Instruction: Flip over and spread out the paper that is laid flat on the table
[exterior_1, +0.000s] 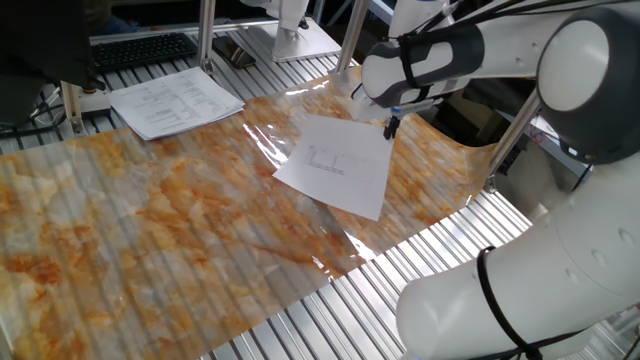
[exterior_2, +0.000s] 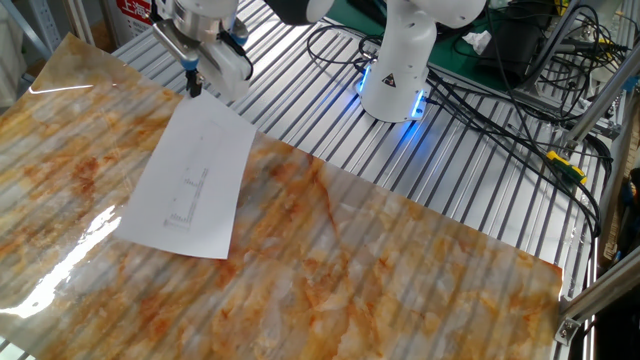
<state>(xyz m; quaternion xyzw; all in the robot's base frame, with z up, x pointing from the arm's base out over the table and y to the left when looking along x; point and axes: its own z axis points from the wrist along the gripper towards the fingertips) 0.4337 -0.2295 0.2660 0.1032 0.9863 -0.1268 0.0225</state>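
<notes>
The gripper (exterior_2: 193, 88) is hovering at the far corner of the paper (exterior_2: 189, 182), which is hanging in the air with its long axis running away from the fingers; they are pinching that corner.

The paper (exterior_1: 337, 166) is seen as plain white with some faint grey printed lines and a box outline on the face that's up. The table (exterior_2: 480, 210) is made of silvery metal slats, and it's draped with a glossy plastic sheet (exterior_1: 140, 215) marbled in orange and grey, with bright white glare streaks on it. The robot arm (exterior_1: 560, 70) is finished in white with dark grey joints. A blue glow is given off at its base (exterior_2: 395, 85).
</notes>
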